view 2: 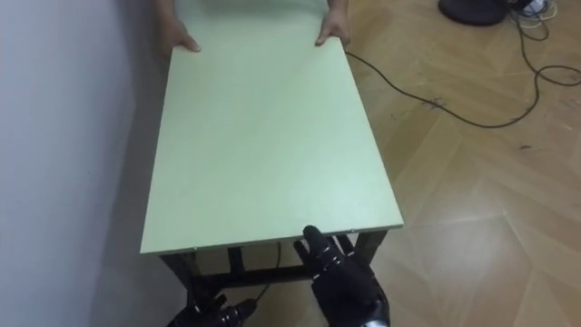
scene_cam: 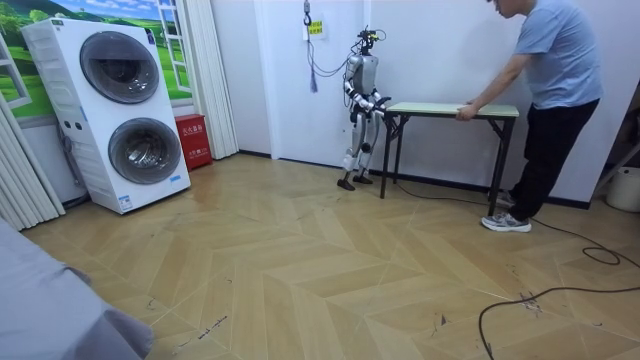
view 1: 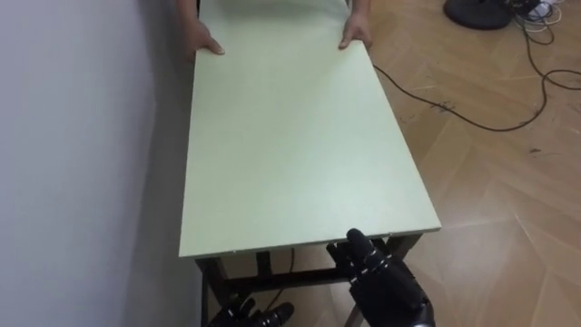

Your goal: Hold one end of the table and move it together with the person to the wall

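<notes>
Table (view 1: 300,136) sits flush along the wall (view 1: 82,136), person's hands (view 1: 207,44) on its far end, your right hand (view 1: 377,272) at the near edge and left hand (view 1: 250,315) lower, both loose-fingered, holding nothing; cable (view 1: 472,113) crosses the floor alongside.

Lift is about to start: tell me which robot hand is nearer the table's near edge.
Right. The right hand reaches up to the table at its near edge, by the right corner; the left hand sits lower, beneath the frame's left side.
</notes>
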{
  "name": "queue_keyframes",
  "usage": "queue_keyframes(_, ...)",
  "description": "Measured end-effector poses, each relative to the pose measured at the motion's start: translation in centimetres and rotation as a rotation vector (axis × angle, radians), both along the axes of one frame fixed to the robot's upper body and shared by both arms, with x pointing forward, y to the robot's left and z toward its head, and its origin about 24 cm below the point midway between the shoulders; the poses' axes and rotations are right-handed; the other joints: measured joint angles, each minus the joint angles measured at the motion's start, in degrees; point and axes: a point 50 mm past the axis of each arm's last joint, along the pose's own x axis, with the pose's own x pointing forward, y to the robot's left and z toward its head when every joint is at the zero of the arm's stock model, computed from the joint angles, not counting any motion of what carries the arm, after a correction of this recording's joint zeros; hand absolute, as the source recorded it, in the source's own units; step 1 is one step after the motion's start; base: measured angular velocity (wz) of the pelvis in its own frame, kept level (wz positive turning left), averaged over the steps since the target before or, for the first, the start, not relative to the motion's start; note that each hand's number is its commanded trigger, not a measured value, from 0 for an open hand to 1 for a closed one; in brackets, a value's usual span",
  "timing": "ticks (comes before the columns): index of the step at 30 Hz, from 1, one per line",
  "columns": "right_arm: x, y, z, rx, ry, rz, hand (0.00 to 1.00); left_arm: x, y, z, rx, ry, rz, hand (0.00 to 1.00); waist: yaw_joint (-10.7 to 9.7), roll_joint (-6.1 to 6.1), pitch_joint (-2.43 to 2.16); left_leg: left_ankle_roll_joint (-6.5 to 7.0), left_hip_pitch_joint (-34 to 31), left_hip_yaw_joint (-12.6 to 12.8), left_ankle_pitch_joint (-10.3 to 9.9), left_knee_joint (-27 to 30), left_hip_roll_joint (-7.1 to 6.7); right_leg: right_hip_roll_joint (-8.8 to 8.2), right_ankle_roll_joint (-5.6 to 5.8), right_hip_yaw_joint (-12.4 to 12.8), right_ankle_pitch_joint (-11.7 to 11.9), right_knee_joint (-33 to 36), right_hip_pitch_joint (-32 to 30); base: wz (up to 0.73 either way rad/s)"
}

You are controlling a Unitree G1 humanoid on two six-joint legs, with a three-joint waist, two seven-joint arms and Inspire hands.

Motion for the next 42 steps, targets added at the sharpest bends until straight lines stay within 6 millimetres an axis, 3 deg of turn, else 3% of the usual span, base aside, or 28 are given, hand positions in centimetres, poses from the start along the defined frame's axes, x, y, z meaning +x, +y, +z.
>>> queue_keyframes(6, -1.6, -1.6, -2.1, -0.055, 0.107, -0.017, 0.00, -1.2, 1.5, -0.9, 0.049, 0.066, 0.006, 0.00, 0.01, -0.14, -0.04, -0.01, 0.03, -0.02, -0.01, -0.16, 0.00, -0.01, 0.01, -0.06, 0.01, -0.02, -0.06, 0.00)
queue_keyframes(13, -2.7, -2.0, -3.1, -0.062, 0.178, -0.026, 0.00, -2.5, 2.8, -1.6, 0.086, 0.125, 0.026, 0.00, 0.01, -0.01, -0.03, -0.02, 0.17, -0.03, -0.01, -0.16, -0.04, 0.06, 0.10, -0.18, 0.16, -0.90, 0.46, 0.00)
queue_keyframes(19, -5.4, -3.7, -4.9, -0.120, 0.306, -0.066, 0.00, -3.3, 4.0, -2.1, 0.112, 0.166, 0.080, 0.00, -0.06, 0.20, 0.04, -0.04, 0.09, -0.09, -0.02, -0.25, -0.03, 0.05, 0.13, -0.52, 0.19, -0.90, 0.43, 0.01)
queue_keyframes(24, -7.9, -6.1, -6.0, -0.167, 0.418, -0.135, 0.00, -5.4, 5.8, -3.1, 0.172, 0.265, 0.121, 0.00, 0.01, 0.15, -0.07, -0.08, 0.23, -0.09, -0.04, -0.53, -0.02, 0.06, 0.13, -0.58, 0.18, -0.89, 0.36, 0.00)
queue_keyframes(31, -10.2, -6.6, -7.5, -0.203, 0.557, -0.131, 0.00, -7.2, 6.3, -3.8, 0.240, 0.343, 0.064, 0.00, -0.07, -0.28, 0.23, -0.19, 0.37, -0.35, -0.10, -0.31, -0.03, 0.18, 0.09, -0.64, 0.22, -1.47, 1.02, 0.00)
queue_keyframes(42, -14.6, -7.3, -8.7, -0.324, 0.840, -0.108, 0.00, -9.2, 6.5, -4.4, 0.334, 0.450, 0.067, 0.00, -0.06, -0.86, 0.32, -0.56, 2.60, -0.55, -0.21, -1.33, -0.05, 0.44, 0.09, -0.13, 0.25, -2.02, 2.89, -0.02)
